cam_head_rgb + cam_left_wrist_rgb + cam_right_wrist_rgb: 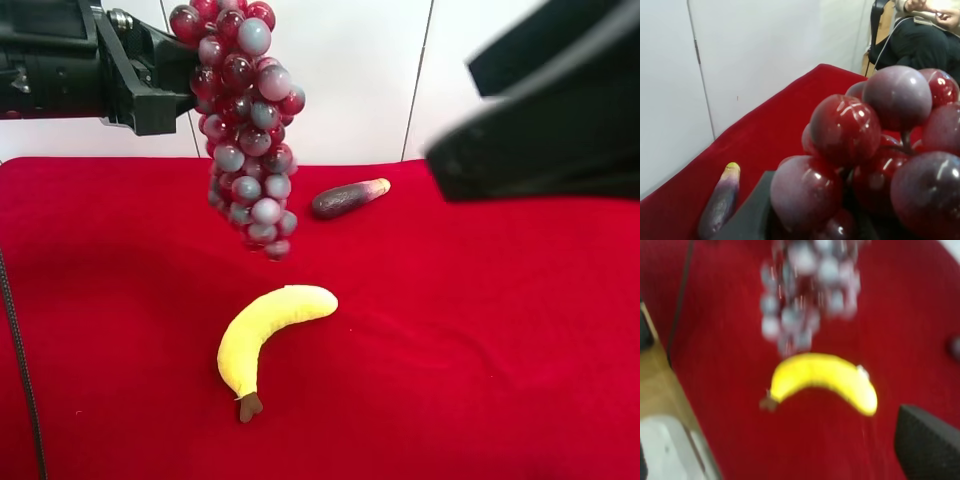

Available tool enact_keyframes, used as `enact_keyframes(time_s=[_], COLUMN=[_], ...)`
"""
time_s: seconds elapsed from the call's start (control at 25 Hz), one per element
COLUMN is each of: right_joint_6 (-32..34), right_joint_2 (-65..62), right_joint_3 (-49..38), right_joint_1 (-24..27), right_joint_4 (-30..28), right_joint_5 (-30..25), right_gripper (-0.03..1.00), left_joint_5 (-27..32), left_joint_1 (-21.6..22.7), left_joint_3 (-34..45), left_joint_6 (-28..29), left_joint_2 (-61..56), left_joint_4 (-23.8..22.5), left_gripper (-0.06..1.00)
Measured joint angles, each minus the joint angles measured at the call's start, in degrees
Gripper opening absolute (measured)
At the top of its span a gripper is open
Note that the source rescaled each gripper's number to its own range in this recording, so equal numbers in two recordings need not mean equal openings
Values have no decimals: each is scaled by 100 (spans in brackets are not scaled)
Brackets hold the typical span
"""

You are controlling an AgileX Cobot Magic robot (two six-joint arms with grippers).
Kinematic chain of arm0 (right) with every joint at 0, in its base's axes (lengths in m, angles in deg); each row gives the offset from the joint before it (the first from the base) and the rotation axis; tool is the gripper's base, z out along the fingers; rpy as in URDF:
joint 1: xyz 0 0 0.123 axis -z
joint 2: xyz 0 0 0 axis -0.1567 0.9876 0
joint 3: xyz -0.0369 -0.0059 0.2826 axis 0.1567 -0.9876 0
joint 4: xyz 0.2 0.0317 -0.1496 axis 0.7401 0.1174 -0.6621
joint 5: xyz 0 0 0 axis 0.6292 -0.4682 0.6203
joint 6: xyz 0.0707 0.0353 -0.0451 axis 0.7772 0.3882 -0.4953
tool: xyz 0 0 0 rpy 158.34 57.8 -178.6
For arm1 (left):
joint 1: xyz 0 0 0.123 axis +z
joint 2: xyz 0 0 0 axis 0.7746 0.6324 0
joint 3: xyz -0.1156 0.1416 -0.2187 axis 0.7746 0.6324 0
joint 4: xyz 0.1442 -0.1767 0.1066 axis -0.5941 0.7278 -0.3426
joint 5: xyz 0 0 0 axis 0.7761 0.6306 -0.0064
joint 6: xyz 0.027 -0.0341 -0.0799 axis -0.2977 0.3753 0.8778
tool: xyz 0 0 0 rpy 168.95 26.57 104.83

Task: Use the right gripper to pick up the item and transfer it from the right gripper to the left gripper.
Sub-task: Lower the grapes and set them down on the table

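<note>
The item, a bunch of dark-red and frosty grey-purple grapes (245,130), hangs in the air above the red cloth (480,330). Its top sits in the left gripper (180,85), the black one on the arm at the exterior high view's left. The left wrist view shows the grapes (875,150) close up against a black jaw. The right gripper (452,112) is at the upper right, blurred, jaws apart and empty, well clear of the bunch. In its wrist view the grapes (807,295) hang blurred beyond one black finger (927,445).
A yellow plush banana (270,330) lies on the cloth below the bunch. A dark purple eggplant piece (348,198) with a tan tip lies near the back wall. A black cable (20,370) runs down the left edge. A seated person (925,30) is beyond the table.
</note>
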Motion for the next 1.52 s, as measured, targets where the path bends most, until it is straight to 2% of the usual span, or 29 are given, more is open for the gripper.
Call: enact_keyframes(time_s=[0.16,0.36,0.8,1.16,1.4,1.52], right_joint_6=[845,1878,2576,3188,3288,3288], right_joint_2=[-224,-558,-2106,-3672,-4389,-4473], right_joint_3=[0,-61,-1491,-2222,-2741,-3077], right_joint_1=[0,0,0,0,0,0], right_joint_4=[-565,-1158,-1203,-1274,-2037,-2270], right_joint_5=[-886,-1064,-1121,-1123,-1122,-952], right_gripper=[96,96,96,96,96,96], left_joint_5=[-69,-114,-174,-354,-373,-373], left_joint_1=[0,0,0,0,0,0], left_joint_3=[0,0,0,0,0,0], left_joint_6=[0,0,0,0,0,0], left_joint_2=[0,0,0,0,0,0], left_joint_4=[0,0,0,4,4,4], left_gripper=[26,26,26,26,26,26])
